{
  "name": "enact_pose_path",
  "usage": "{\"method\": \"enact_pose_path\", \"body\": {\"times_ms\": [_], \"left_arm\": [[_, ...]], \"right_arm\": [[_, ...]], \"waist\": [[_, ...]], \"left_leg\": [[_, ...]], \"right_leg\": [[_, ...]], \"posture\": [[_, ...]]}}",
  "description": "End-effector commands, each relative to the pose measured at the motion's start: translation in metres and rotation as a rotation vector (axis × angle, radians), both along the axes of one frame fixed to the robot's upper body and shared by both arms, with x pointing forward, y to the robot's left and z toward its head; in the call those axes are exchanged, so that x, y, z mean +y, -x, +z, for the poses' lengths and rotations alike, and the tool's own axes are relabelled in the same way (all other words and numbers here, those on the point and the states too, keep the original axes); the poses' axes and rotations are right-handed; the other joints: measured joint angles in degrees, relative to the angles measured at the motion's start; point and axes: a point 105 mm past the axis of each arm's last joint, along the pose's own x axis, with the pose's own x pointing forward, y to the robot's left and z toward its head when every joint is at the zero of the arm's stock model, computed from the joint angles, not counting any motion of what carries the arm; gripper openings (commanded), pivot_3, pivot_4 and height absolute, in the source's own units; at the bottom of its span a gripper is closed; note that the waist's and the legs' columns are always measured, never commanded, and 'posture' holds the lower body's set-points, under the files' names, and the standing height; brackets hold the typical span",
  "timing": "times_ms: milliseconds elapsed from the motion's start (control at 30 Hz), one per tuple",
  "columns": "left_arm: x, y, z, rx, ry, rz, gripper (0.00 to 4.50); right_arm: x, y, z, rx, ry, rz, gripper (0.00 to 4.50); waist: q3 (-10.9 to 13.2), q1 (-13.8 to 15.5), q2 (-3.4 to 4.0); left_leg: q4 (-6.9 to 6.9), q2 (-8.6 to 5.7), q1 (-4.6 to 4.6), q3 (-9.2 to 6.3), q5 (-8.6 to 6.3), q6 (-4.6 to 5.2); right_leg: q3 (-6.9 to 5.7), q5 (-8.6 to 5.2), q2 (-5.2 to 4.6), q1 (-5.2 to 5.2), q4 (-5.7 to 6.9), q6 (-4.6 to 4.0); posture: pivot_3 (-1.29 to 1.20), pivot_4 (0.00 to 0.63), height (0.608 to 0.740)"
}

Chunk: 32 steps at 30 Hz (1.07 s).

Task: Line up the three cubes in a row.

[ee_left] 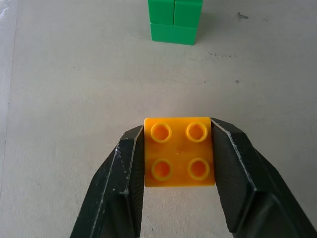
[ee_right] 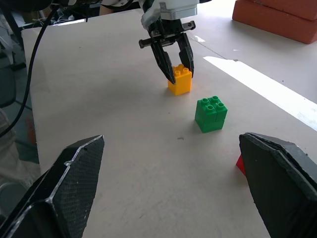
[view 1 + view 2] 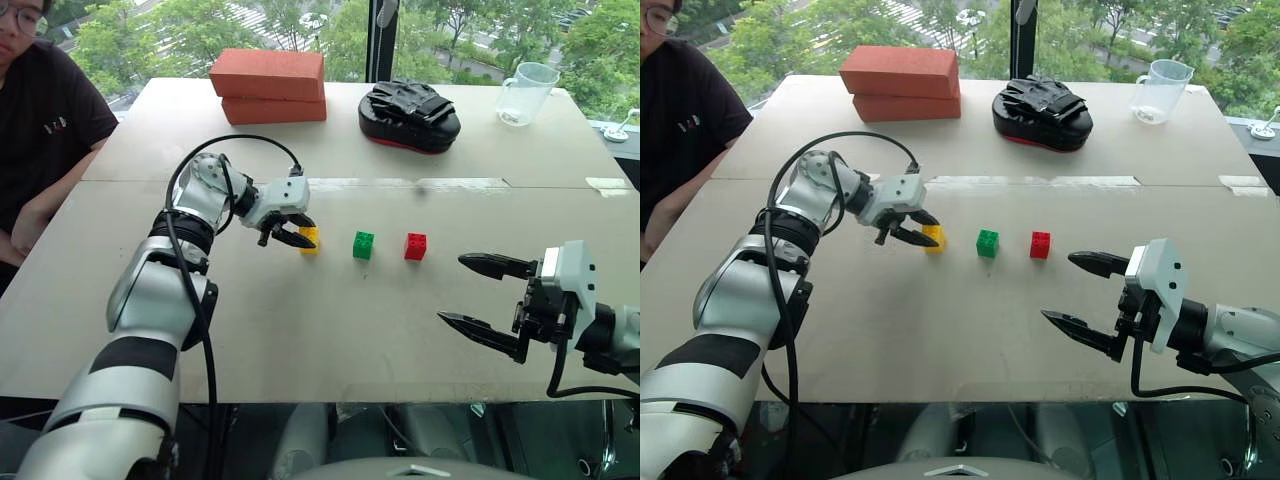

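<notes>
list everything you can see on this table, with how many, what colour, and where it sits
yellow cube: one, yellow, on the table, left end of the row, between the left gripper's fingers
green cube: one, green, middle of the row
red cube: one, red, right end of the row
bricks: two, orange-red, stacked at the far left
black glove: one, black with a red edge, far centre
measuring jug: one, clear, far right
table: one, beige
person: one, black shirt, seated at the left edge
left gripper: black fingers, either side of the yellow cube
right gripper: black fingers, open, above the near right

A pale table point(image 3: 420, 330) stands before windows point(image 3: 450, 30) showing sunlit green trees point(image 3: 150, 35).
</notes>
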Motion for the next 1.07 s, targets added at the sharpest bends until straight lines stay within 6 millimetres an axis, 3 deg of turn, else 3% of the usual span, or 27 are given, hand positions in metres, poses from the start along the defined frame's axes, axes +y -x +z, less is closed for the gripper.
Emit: {"method": "enact_pose_path", "body": {"times_ms": [33, 100, 133, 367, 433, 533, 700, 900, 1067], "left_arm": [[-0.003, -0.005, 0.015, -0.062, 0.024, -0.008, 3.38], [-0.003, -0.005, 0.019, -0.068, 0.045, -0.003, 4.29], [-0.002, -0.005, 0.021, -0.072, 0.053, -0.001, 4.44], [0.011, 0.001, 0.039, -0.048, 0.161, 0.034, 4.44], [0.018, 0.006, 0.05, -0.047, 0.264, 0.095, 4.44], [0.032, 0.034, 0.058, -0.062, 0.433, 0.25, 4.44], [0.044, 0.083, 0.048, -0.066, 0.597, 0.539, 4.44], [0.063, 0.144, 0.014, -0.016, 0.58, 0.747, 4.44], [0.083, 0.175, -0.002, 0.018, 0.552, 0.87, 4.44]], "right_arm": [[0.0, 0.001, 0.01, -0.051, 0.009, 0.0, 4.5], [-0.001, 0.001, 0.01, -0.049, 0.01, -0.002, 4.5], [-0.001, 0.001, 0.009, -0.048, 0.01, -0.003, 4.5], [-0.003, -0.003, 0.007, -0.042, 0.01, -0.002, 4.5], [-0.007, -0.006, 0.003, -0.023, 0.012, -0.014, 4.5], [-0.019, -0.014, -0.005, 0.012, 0.019, -0.052, 4.5], [-0.033, -0.023, -0.008, 0.0, 0.033, -0.095, 4.5], [-0.048, -0.024, -0.016, 0.049, 0.073, -0.101, 4.5], [-0.067, -0.018, -0.027, 0.102, 0.129, -0.122, 4.5]], "waist": [[0.0, 0.0, 0.0], [0.0, 0.0, 0.0], [0.0, 0.0, 0.0], [0.0, -0.1, 0.0], [0.0, -0.1, 0.02], [0.0, -1.4, 0.07], [0.0, -1.0, 0.05], [-0.1, 0.4, 0.08], [-0.1, 1.4, 0.11]], "left_leg": [[0.0, 0.0, 0.0, 0.0, 0.0, 0.0], [0.0, 0.0, 0.0, 0.0, 0.0, 0.0], [0.0, 0.0, 0.0, 0.0, 0.0, 0.0], [0.0, 0.01, 0.0, 0.0, 0.0, 0.0], [0.0, 0.02, 0.01, 0.0, 0.0, 0.0], [-0.06, 0.13, 0.05, 0.06, 0.0, -0.01], [-0.07, 0.22, -0.01, -0.01, 0.01, -0.04], [-0.06, 0.21, 0.36, 0.05, 0.0, -0.04], [-0.15, 0.2, 0.81, 0.05, -0.01, -0.05]], "right_leg": [[0.0, 0.0, 0.0, 0.0, 0.0, 0.0], [0.0, 0.0, 0.0, 0.0, 0.0, 0.0], [0.0, 0.0, 0.0, 0.0, 0.0, 0.0], [0.0, 0.0, 0.01, 0.0, 0.01, 0.0], [0.0, 0.0, 0.0, 0.0, 0.0, 0.0], [0.18, 0.0, -0.23, 0.0, -0.02, 0.0], [0.37, 0.0, -0.34, -0.07, -0.01, -0.01], [0.37, 0.0, -0.37, 0.22, -0.01, -0.01], [0.34, -0.03, -0.36, 0.7, -0.1, -0.05]], "posture": [[0.0, 0.15, 0.737], [0.0, 0.15, 0.737], [0.0, 0.15, 0.737], [0.0, 0.15, 0.737], [0.0, 0.15, 0.737], [0.0, 0.15, 0.737], [0.0, 0.15, 0.737], [0.0, 0.15, 0.737], [0.0, 0.15, 0.737]]}}
